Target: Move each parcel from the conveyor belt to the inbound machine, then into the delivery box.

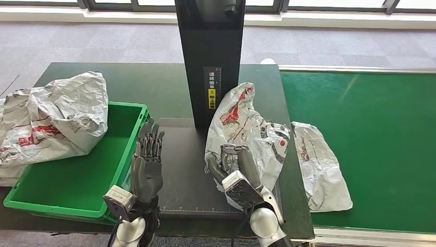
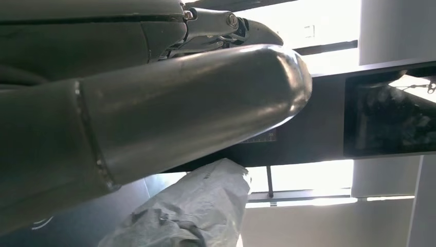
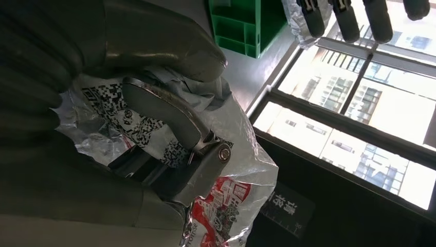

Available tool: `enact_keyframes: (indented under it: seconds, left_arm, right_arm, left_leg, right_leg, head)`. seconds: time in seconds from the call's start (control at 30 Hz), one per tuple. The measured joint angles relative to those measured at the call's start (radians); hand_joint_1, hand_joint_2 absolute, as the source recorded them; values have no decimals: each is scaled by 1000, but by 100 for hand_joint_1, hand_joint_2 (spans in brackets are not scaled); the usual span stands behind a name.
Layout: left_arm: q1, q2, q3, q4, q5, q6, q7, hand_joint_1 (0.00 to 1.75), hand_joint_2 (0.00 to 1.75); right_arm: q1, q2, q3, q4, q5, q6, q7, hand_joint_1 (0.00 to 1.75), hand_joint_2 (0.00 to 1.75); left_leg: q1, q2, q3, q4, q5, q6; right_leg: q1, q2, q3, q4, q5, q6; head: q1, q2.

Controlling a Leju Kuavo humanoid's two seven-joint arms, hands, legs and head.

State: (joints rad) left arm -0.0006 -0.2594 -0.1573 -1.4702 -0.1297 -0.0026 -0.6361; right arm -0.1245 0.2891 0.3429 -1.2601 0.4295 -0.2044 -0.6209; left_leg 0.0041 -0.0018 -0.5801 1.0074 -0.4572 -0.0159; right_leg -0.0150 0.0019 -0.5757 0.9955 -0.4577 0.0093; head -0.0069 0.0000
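The tabletop (image 1: 164, 82) is being occupied by the scanner (image 1: 208, 56), whose dark plate (image 1: 182, 154) is lying at its foot, and by the green box (image 1: 77, 180) beside the plate. The belt (image 1: 370, 134) is running alongside at the right. One parcel (image 1: 51, 118) is being carried across the box's far rim, half outside it. A second parcel (image 1: 241, 128) is being held upright over the plate, against the scanner column, by the right hand (image 1: 234, 172), whose fingers are being wrapped round its lower part. A third, flat bag (image 1: 321, 164) is lying on the belt's edge, just clear of the held one. The left hand (image 1: 146, 159) is being held empty, fingers extended, between box and plate. Judged risks: the slack film may be slipping through the grasp, and the flat bag may be dragged along.
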Motion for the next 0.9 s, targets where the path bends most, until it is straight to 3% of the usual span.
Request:
enact_keyframes:
  seconds: [0.23, 0.37, 0.9]
  left_arm:
    - [0, 0, 0, -1, 4, 1, 5, 0, 0]
    - [0, 0, 0, -1, 4, 1, 7, 0, 0]
    - [1, 0, 0, -3, -1, 16, -3, 0, 0]
  right_arm:
    - [0, 0, -2, 54, 28, 35, 63, 175, 175]
    - [13, -1, -22, 81, 68, 60, 92, 0, 175]
    - [18, -2, -56, 214, 148, 48, 55, 0, 175]
  left_leg:
    - [0, 1, 0, 0, 0, 0]
    - [0, 1, 0, 0, 0, 0]
    - [0, 1, -1, 0, 0, 0]
  right_leg:
    - [0, 0, -1, 0, 0, 0]
    - [0, 0, -1, 0, 0, 0]
    - [0, 0, -1, 0, 0, 0]
  head:
    - [0, 0]
    - [0, 0]
    - [0, 0]
